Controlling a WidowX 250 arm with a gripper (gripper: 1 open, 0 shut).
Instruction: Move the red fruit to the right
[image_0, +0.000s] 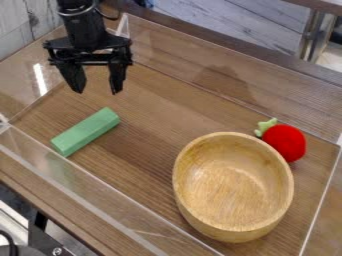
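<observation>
The red fruit (286, 142) is small, round and bright red with a green leafy top. It rests on the wooden table at the far right, just behind the wooden bowl (234, 186). My gripper (91, 86) hangs at the back left, far from the fruit, with its black fingers spread open and nothing between them. It hovers above the table beyond the green block.
A green rectangular block (86, 131) lies at the left, in front of the gripper. Clear plastic walls (54, 175) fence the table along the front and sides. A metal table leg (314, 40) stands beyond the back right.
</observation>
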